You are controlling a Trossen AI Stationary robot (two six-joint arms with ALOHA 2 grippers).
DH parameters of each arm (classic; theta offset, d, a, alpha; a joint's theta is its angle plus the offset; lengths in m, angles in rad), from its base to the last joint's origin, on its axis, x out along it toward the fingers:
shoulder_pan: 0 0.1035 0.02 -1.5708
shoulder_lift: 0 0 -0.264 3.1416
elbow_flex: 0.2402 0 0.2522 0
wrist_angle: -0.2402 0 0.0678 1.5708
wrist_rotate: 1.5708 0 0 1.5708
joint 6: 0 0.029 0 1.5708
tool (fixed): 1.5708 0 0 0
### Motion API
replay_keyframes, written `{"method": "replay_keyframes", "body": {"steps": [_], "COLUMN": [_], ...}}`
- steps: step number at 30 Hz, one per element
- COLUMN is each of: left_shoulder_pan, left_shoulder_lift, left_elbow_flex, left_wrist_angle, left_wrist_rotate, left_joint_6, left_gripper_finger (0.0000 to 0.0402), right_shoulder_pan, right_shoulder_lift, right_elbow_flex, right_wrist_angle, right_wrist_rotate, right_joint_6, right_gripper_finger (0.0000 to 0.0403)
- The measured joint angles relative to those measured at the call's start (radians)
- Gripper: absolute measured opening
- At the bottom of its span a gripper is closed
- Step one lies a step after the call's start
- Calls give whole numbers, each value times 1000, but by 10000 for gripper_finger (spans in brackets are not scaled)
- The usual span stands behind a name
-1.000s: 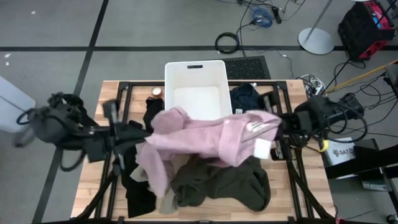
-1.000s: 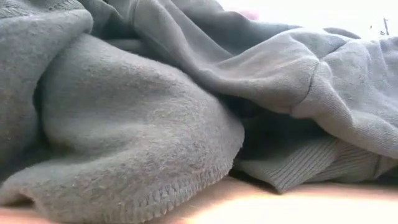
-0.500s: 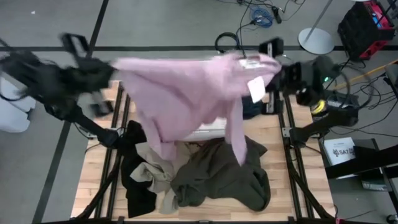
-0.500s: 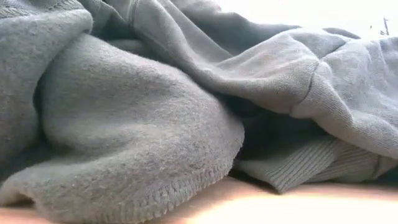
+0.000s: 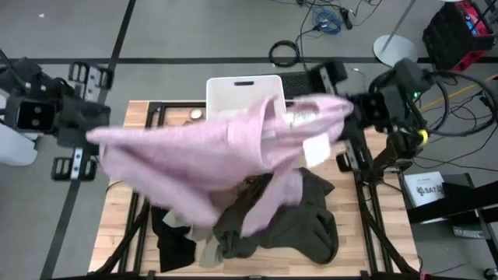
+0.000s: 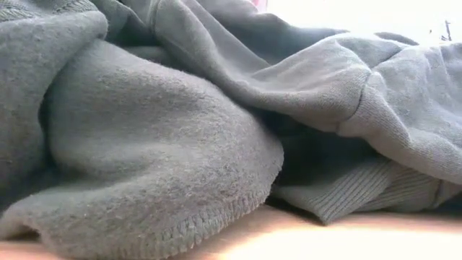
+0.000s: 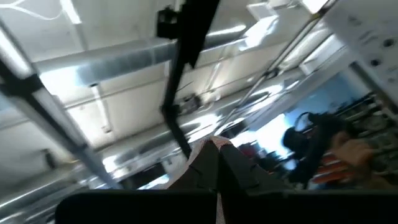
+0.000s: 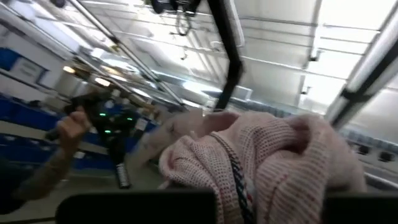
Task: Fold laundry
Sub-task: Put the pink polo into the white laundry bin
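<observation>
Wooden tabletop [image 5: 124,225] lies below our pink garment [image 5: 202,159], stretched aloft between left end effector [image 5: 97,134] and right end effector [image 5: 348,109], both clamped on its corners; soft, light, floppy, best held at edges.

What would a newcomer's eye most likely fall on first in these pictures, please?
Probably the pale pink garment, stretched in the air above the table between the left gripper at the table's left edge and the right gripper near the far right corner, both shut on it. Below it, a dark olive-grey garment lies crumpled on the near half of the table, filling the low view. The white bin sits at the far edge.
</observation>
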Motion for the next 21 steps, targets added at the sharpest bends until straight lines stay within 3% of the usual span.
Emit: {"method": "replay_keyframes", "body": {"steps": [11,17,21], "left_shoulder_pan": [-157,-230,-245], "left_shoulder_lift": [97,158,171], "left_elbow_flex": [-2,-2,-2], "left_wrist_angle": [101,151,117], "left_wrist_rotate": [36,42,42], "left_joint_6": [8,176,194], "left_gripper_finger": [0,0,0], "right_shoulder_pan": [253,360,381], "right_shoulder_lift": [-10,-6,-6], "right_elbow_flex": [10,10,10], "right_wrist_angle": [-30,-52,-130], "right_wrist_rotate": [22,23,36], "right_joint_6": [-189,-331,-373], "right_gripper_finger": [0,0,0]}}
